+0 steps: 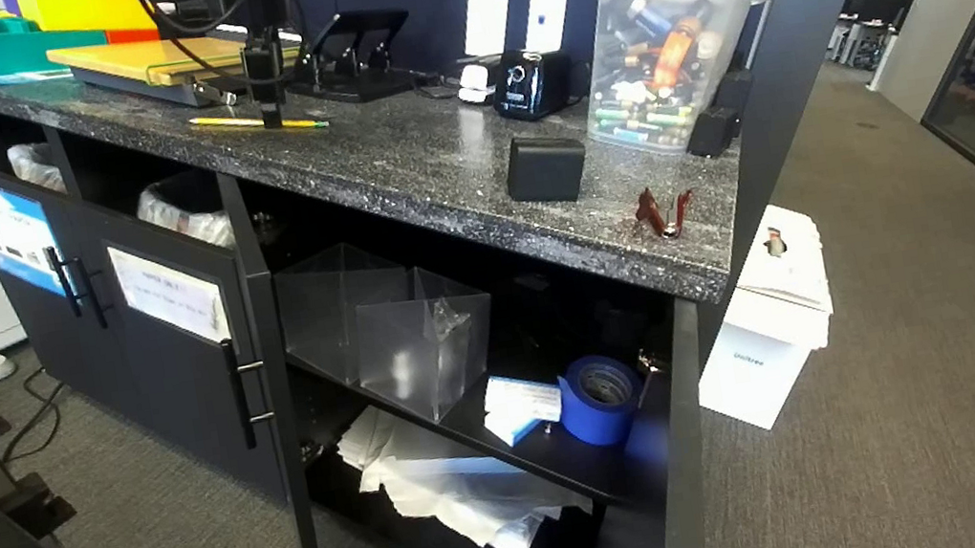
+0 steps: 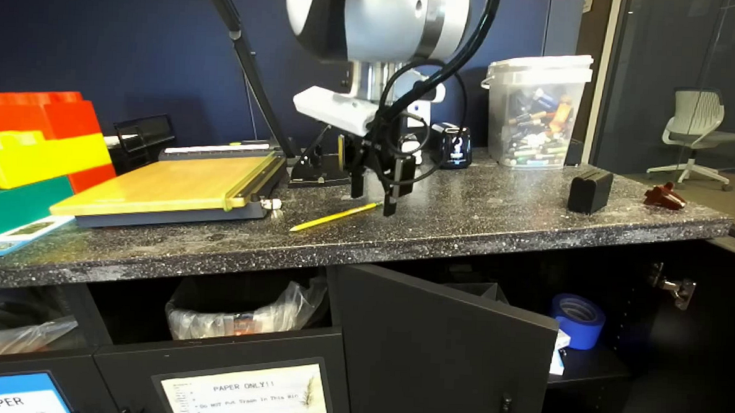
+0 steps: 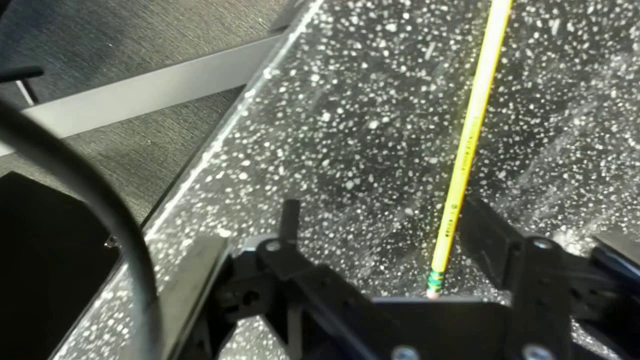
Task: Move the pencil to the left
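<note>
The yellow pencil lies flat on the speckled dark countertop near its front edge. It shows in both exterior views (image 1: 233,121) (image 2: 335,217) and in the wrist view (image 3: 467,145), with its green band and pink eraser end closest to the gripper's base. My gripper points down over that eraser end, low over the counter, in both exterior views (image 1: 271,118) (image 2: 374,202). In the wrist view the gripper (image 3: 380,205) is open, with the pencil between its fingers, close beside the right-hand finger. The pencil's far tip is out of the wrist view.
A paper cutter with a yellow board (image 2: 170,182) and large colored bricks (image 2: 35,155) stand beyond the pencil's pointed end. A black block (image 2: 590,191), a red staple remover (image 2: 664,198), a pencil sharpener (image 2: 454,147) and a battery bucket (image 2: 536,114) stand opposite. A cabinet door (image 2: 442,352) hangs open below.
</note>
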`<state>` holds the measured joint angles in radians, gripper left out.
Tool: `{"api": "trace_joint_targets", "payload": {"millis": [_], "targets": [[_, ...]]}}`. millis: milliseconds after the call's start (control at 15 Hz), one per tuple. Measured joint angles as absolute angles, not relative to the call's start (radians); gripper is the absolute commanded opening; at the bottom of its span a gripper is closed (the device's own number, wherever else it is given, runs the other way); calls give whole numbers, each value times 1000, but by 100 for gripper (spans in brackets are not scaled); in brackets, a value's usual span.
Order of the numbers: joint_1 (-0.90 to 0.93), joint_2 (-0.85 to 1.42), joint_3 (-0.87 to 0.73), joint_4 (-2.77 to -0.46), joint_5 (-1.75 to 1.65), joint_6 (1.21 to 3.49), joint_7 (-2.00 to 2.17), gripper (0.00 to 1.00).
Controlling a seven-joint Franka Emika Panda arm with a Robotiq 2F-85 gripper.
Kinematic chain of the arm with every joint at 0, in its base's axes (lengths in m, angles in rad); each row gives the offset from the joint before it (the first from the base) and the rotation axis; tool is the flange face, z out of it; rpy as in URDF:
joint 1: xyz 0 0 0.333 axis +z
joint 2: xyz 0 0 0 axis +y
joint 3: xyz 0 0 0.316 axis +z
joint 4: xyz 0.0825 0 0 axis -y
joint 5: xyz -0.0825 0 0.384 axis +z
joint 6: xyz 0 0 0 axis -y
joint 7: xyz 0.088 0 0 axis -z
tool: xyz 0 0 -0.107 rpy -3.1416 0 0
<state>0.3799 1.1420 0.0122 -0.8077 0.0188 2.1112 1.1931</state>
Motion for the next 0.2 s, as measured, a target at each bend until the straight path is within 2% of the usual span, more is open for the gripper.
{"api": "trace_joint_targets", "payload": {"millis": [67,200], "targets": [[364,1108,23,-835,26,2086,1157,96],[340,1058,36,-880,31,2064,1121,99]]}}
